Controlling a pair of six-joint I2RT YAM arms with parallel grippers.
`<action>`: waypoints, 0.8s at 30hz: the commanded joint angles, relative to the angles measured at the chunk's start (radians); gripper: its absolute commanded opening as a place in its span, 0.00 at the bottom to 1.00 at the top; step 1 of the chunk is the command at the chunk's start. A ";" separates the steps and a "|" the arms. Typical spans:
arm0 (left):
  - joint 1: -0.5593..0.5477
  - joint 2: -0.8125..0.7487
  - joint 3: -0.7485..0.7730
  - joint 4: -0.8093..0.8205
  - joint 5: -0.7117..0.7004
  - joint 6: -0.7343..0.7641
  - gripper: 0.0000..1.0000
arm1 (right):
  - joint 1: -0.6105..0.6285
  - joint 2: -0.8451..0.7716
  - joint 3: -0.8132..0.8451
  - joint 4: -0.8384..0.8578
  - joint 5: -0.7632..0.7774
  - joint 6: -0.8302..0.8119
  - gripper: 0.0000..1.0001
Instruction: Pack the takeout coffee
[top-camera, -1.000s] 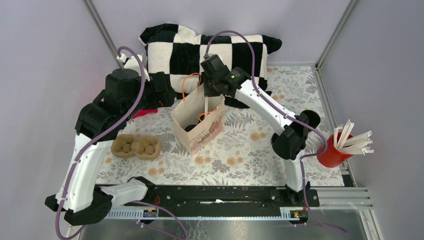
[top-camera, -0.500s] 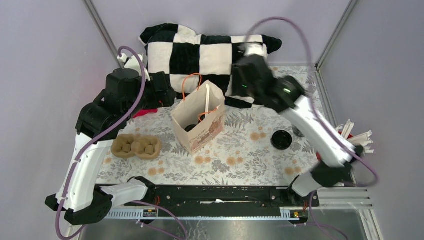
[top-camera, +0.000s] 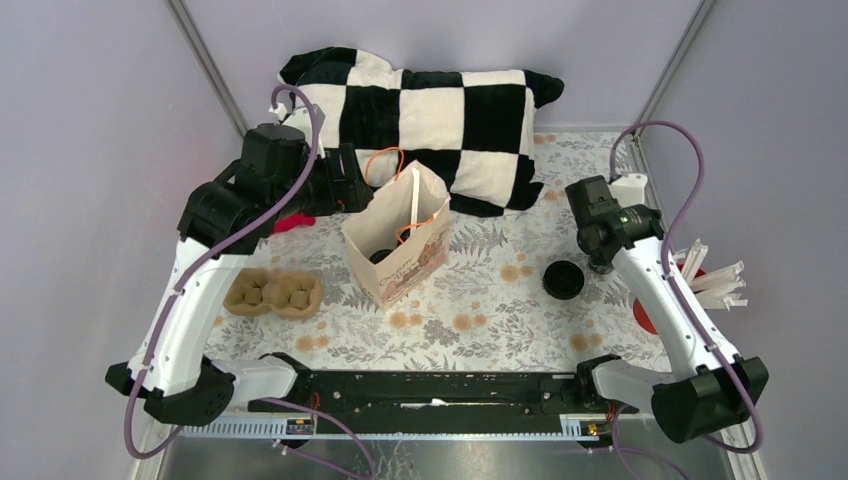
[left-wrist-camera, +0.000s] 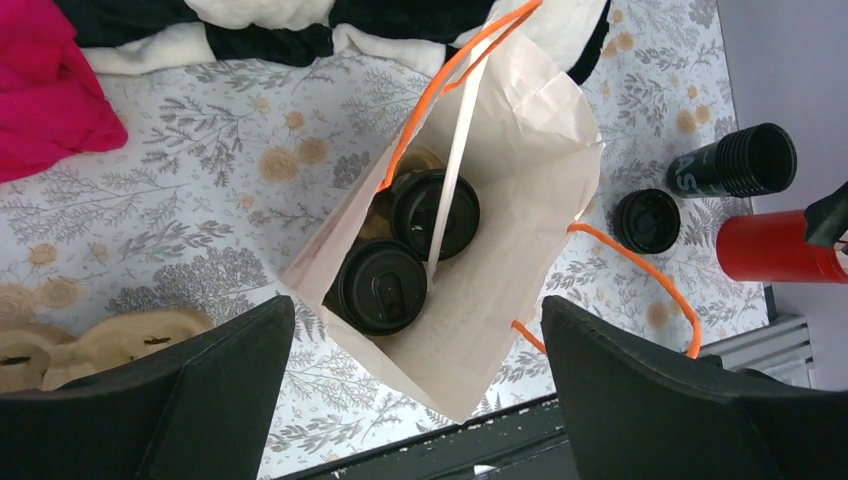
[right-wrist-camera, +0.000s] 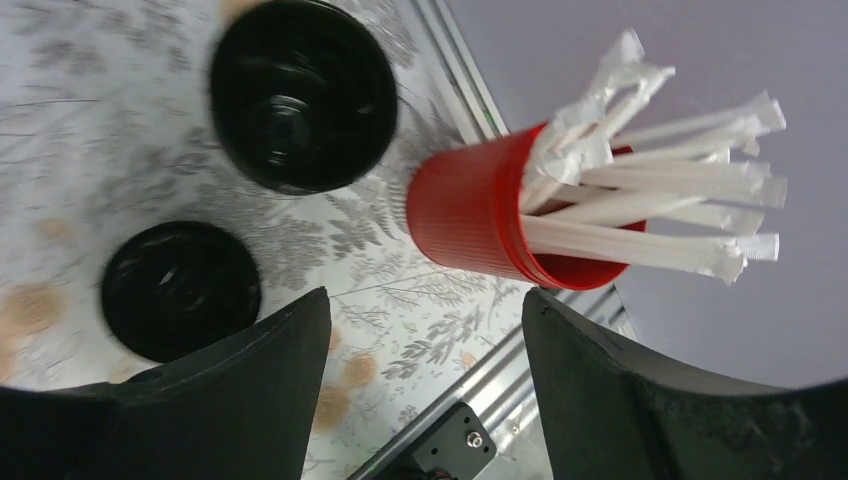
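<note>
Both lidded cups (left-wrist-camera: 383, 287) stand upright, side by side, at the bottom of the paper bag (left-wrist-camera: 520, 170), whose mouth gapes so things can drop straight in. A wrapped straw (left-wrist-camera: 455, 170) leans inside. The left claw (left-wrist-camera: 415, 305) hangs wide and empty above the bag. The right claw (right-wrist-camera: 425, 300), also spread and holding nothing, hovers by the red cup of straws (right-wrist-camera: 470, 215), probably for another straw.

Down into paper bag (left-wrist-camera: 540, 150): narrowed by two lidded cups (left-wrist-camera: 383, 286) and leaning white straw (left-wrist-camera: 452, 160); open bench (top-camera: 470, 305) at bag's 5 o'clock.
</note>
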 joint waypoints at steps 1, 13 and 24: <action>0.005 0.009 0.036 -0.009 0.055 -0.030 0.97 | -0.122 -0.016 -0.018 0.102 0.020 -0.044 0.75; 0.005 0.094 0.107 -0.073 0.117 -0.089 0.94 | -0.273 0.078 0.033 0.196 0.002 -0.150 0.55; 0.005 0.143 0.148 -0.095 0.126 -0.106 0.93 | -0.399 0.023 -0.129 0.289 -0.089 -0.187 0.40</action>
